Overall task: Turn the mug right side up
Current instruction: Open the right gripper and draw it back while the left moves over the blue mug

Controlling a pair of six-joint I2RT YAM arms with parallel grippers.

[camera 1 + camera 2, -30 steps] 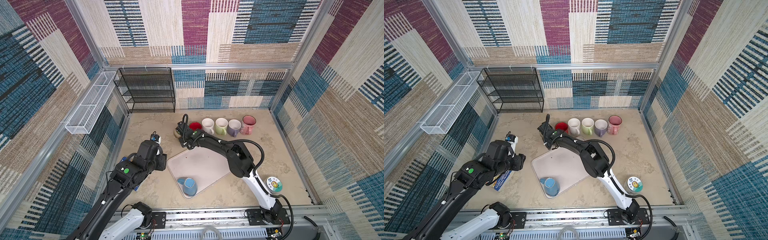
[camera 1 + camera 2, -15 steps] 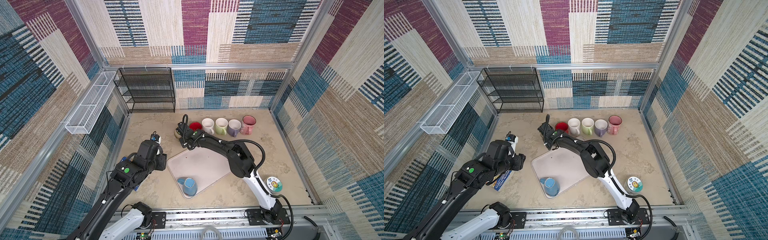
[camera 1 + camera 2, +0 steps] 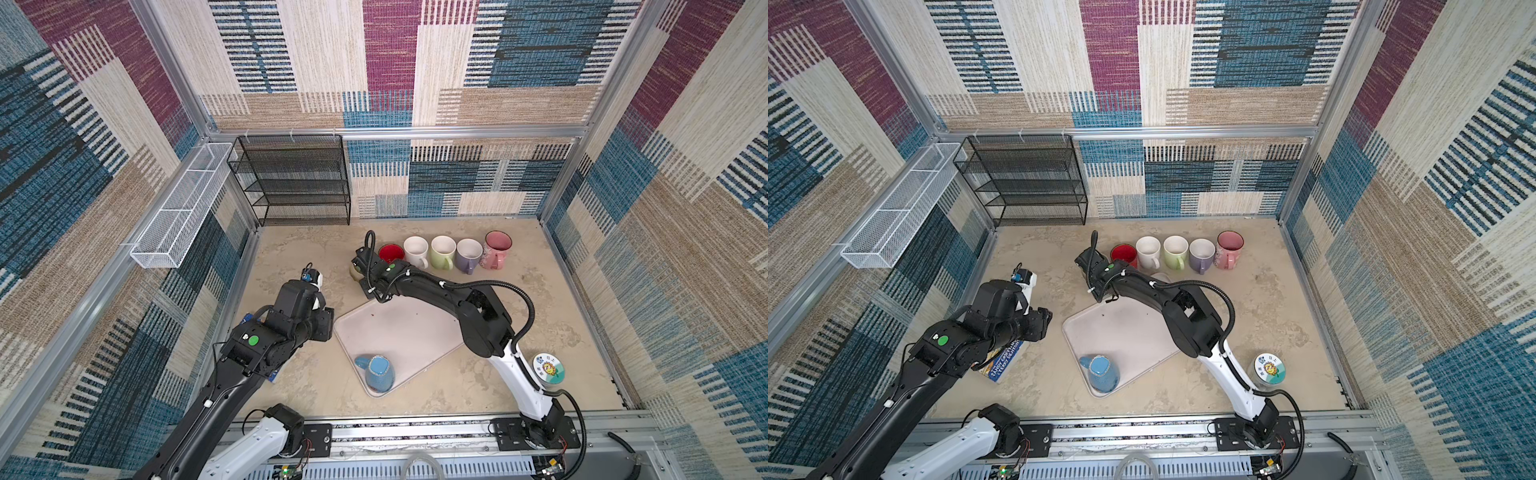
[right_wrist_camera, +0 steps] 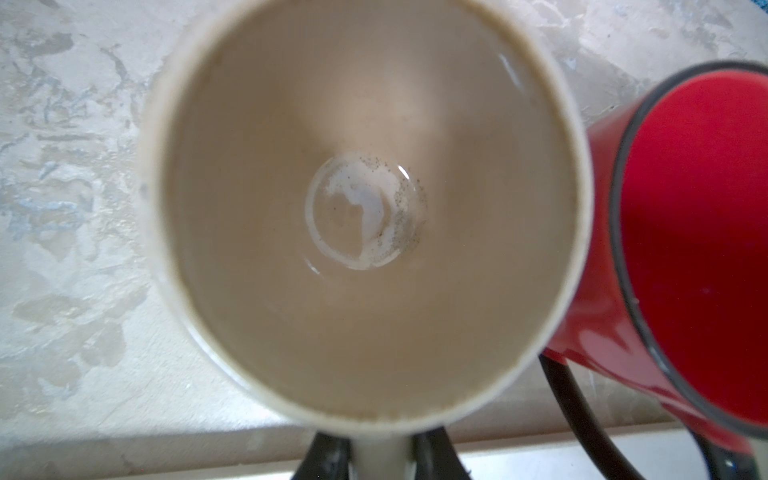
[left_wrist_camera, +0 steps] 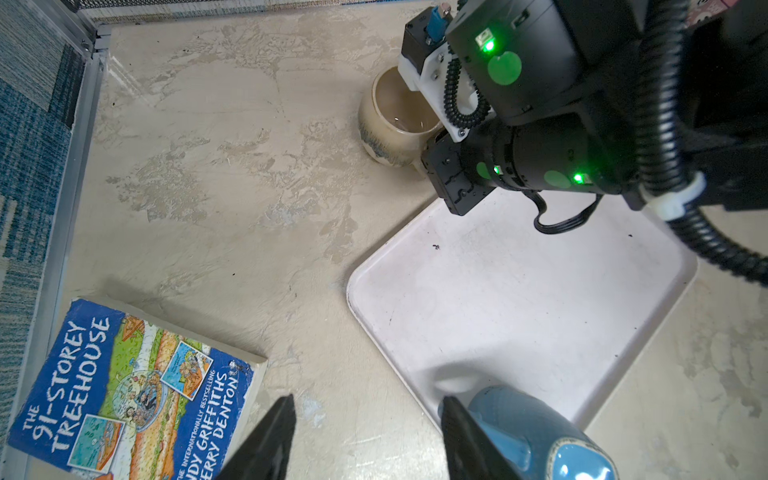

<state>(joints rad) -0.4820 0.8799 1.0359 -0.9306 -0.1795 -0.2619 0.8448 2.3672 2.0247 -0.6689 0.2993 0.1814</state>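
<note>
Patchwork woven panels wall in a pale, mottled tabletop [image 3: 540, 299]. Low over it, the right gripper [image 4: 380, 451] has its two black fingers [image 4: 324, 453] set one on each side of the handle of the beige mug [image 4: 365, 208]. They press in against it, so the jaws are clamped on that handle. The mug stands upright on the table, mouth toward the wrist camera, its bowl just beyond the fingertips. A dried ring marks the bottom inside.

Off to one side of those jaws, just beside the beige mug, stands the red mug [image 4: 685, 228], also mouth up; whether the two touch I cannot tell. In both top views a row runs on past the red mug, away from the gripper: white mug [image 3: 415, 248], green mug [image 3: 443, 250], purple mug [image 3: 468, 254] and pink mug [image 3: 496, 245], all upright. Behind the right jaws, on the wrist side, lies a corner of the pale tray [image 3: 415, 332].

The left gripper [image 5: 368, 440] hangs above the table with its jaws well apart and nothing between them. Just outside one finger [image 5: 465, 440] the blue mug [image 5: 536, 436] sits on the tray's corner, base uppermost in the top views. Outside the other finger, a little further off, a paperback book [image 5: 124, 395] lies flat on the table. Well ahead of these fingertips are the beige mug and the right arm's wrist.
</note>
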